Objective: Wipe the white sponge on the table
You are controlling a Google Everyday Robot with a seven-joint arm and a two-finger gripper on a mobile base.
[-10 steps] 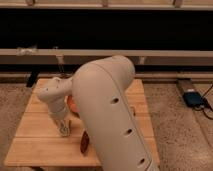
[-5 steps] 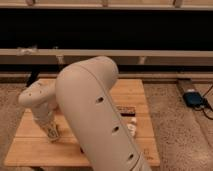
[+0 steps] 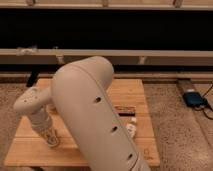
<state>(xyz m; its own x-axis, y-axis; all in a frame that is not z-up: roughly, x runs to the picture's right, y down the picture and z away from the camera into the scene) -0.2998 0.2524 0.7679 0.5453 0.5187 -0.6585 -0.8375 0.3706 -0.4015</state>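
The light wooden table (image 3: pixel 131 90) fills the middle of the camera view. My large white arm (image 3: pixel 95 115) crosses its centre and hides much of the top. My gripper (image 3: pixel 51 137) hangs low over the front left part of the table, at or just above the planks. The white sponge does not show; it may be hidden under the gripper or behind the arm.
A dark flat bar (image 3: pixel 124 109) lies on the table right of the arm. A white bottle (image 3: pixel 131 129) lies near the front right. A blue box (image 3: pixel 193 98) with a cable sits on the floor at right. A long low ledge (image 3: pixel 165 56) runs behind the table.
The arm has swung left and the gripper has moved left and toward the table's front edge. The dark bar and the bottle have come into view right of the arm.
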